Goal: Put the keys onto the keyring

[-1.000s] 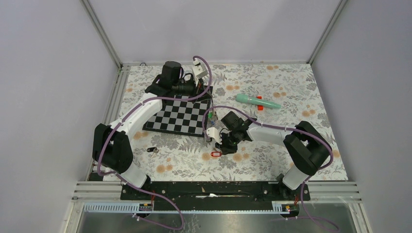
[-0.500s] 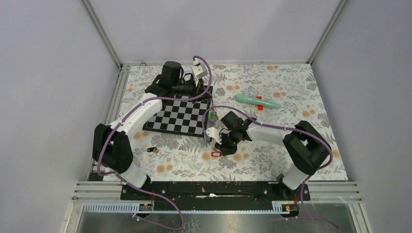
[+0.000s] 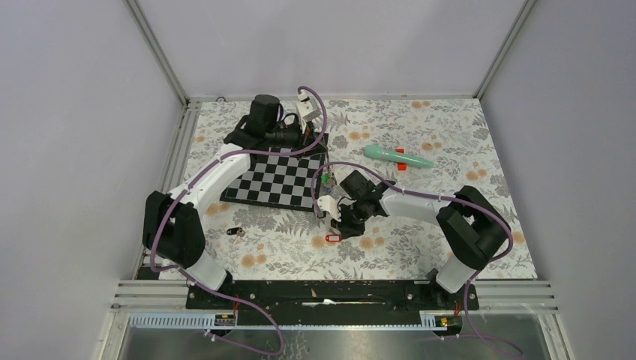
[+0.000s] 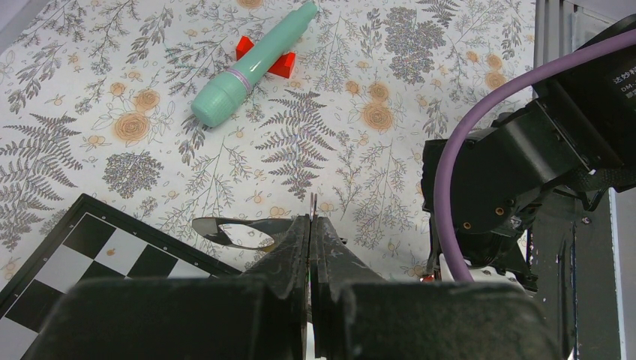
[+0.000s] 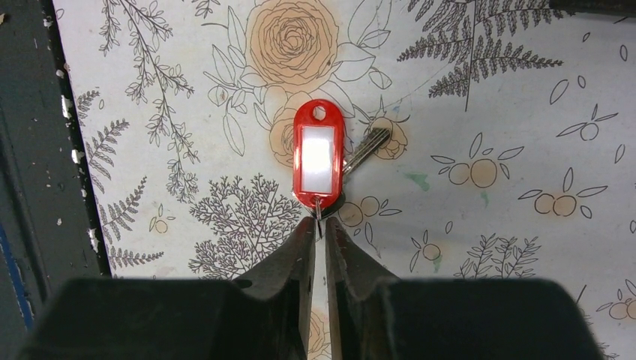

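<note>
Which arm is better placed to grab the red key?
Right. The right claw points at the red key, tips almost touching its ring end; the left claw is shut, away by the chessboard.

I see a glossy red plastic tag point(image 5: 318, 154) on a dull metal key point(image 5: 367, 148), matt printed cloth point(image 5: 510, 90) beneath; the teal tube point(image 4: 251, 66) looks smooth.

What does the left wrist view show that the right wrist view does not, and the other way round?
Only the left wrist view: the teal tube, a chessboard corner, the right arm, and the left hand shut on a thin wire, seemingly the keyring. Only the right wrist view: the red-tagged key lying flat, with the right hand slightly open at its small ring. Both: the floral tablecloth.
</note>
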### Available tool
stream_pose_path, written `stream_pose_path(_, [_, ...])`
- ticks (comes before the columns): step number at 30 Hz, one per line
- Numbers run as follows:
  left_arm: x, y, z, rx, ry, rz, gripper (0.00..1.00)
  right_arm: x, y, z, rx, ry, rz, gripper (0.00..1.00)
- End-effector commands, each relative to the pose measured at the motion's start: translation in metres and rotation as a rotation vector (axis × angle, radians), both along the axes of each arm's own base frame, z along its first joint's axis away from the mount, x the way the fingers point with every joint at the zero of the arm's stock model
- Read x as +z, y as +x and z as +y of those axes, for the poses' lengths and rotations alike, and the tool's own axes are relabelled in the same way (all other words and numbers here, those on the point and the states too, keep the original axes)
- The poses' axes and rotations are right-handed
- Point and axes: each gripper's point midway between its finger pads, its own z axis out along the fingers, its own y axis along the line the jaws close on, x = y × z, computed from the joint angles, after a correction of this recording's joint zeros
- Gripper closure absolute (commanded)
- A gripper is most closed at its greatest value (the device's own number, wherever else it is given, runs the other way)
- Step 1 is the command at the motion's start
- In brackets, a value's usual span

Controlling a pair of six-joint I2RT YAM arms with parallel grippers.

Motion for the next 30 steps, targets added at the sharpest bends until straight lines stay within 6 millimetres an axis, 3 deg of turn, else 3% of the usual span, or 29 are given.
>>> stream_pose_path(1, [0.0318, -0.0046, -0.0012, -0.023, -0.047, -0.115, 1.00, 0.0069, 0.0019, 0.0068, 0.019, 0.022, 0.012, 0.83])
stream_pose_path(9, [0.0326, -0.0046, -0.0012, -0.025, -0.048, -0.121, 1.00, 0.0058, 0.0011, 0.0066, 0.021, 0.013, 0.021, 0.82])
stream_pose_path(22, [0.0307, -0.0053, -0.0007, -0.025, -0.044, -0.119, 1.00, 0.0068, 0.0005, 0.0078, 0.022, 0.019, 0.028, 0.94])
stream_pose_path(30, [0.0308, -0.0063, 0.0000, -0.025, -0.043, -0.120, 1.00, 0.0072, 0.0003, 0.0086, 0.023, 0.019, 0.033, 0.96])
